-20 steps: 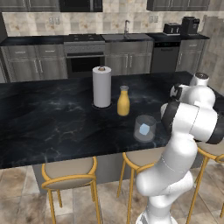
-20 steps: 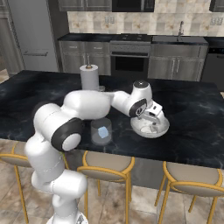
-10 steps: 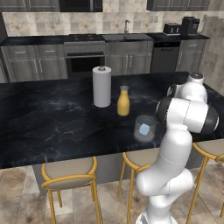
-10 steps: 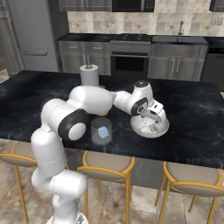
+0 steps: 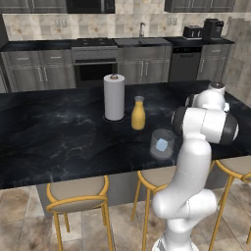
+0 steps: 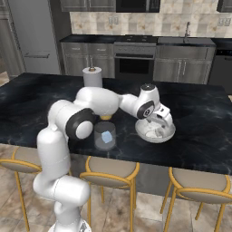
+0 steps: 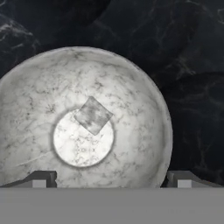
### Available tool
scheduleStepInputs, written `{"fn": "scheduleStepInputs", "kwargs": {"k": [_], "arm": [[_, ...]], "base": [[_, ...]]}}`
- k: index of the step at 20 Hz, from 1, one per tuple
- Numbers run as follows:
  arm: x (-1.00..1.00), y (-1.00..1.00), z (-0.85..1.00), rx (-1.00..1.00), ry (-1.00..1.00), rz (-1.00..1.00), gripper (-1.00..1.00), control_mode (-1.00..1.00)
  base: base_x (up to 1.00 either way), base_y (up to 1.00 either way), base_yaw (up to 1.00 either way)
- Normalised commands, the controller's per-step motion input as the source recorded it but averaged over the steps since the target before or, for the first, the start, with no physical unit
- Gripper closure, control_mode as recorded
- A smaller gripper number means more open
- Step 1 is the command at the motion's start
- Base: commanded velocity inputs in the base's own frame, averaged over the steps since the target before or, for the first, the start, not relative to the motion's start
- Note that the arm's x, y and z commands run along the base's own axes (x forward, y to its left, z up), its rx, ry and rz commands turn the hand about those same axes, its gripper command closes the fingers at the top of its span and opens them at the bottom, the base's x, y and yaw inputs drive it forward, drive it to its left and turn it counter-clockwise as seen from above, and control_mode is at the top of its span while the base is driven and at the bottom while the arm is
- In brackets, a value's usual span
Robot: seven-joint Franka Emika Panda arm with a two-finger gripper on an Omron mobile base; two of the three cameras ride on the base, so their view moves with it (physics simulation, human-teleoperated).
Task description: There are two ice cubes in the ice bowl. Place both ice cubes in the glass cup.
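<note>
The ice bowl (image 7: 131, 92), a wide white-grey bowl, lies right under my hand, and one ice cube (image 7: 92, 115) rests near its middle. My gripper (image 7: 111, 180) hangs open over it, one fingertip at each side of the bowl's near rim, with nothing between them. From the right base view, the gripper (image 6: 159, 126) points down into the ice bowl (image 6: 152, 138) on the black counter. The glass cup (image 6: 104, 136) stands to the bowl's left near the front edge with the other ice cube (image 6: 107, 137) inside. In the left base view the glass cup (image 5: 163, 143) and its ice cube (image 5: 161, 144) show beside my arm.
An orange bottle (image 5: 138, 113) and a white paper towel roll (image 5: 114, 97) stand behind the glass on the counter. Stools (image 6: 111, 170) line the counter's front edge (image 6: 190, 166). Cabinets, an oven and a sink run along the back wall.
My elbow and upper arm have swung and risen more upright. The hand stays over the bowl with its jaws open. The glass and cubes have not moved.
</note>
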Motion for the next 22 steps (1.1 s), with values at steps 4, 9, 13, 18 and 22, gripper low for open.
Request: {"fn": "scheduleStepInputs", "kwargs": {"k": [4, 9, 13, 18, 22], "arm": [[0.07, -0.05, -0.27, 0.0, 0.03, 0.0, -1.0, -1.0], [0.15, -0.04, -0.26, 0.0, 0.01, 0.0, -1.0, -1.0], [0.22, 0.0, -0.19, 0.0, 0.0, 0.0, -1.0, -1.0], [0.17, -0.03, -0.24, 0.0, 0.03, 0.0, -1.0, -1.0], [0.24, -0.06, -0.19, 0.0, 0.02, 0.0, -1.0, -1.0]], "base": [[0.0, 0.0, 0.0], [0.0, 0.0, 0.0], [0.0, 0.0, 0.0], [0.0, 0.0, 0.0], [0.0, 0.0, 0.0]]}}
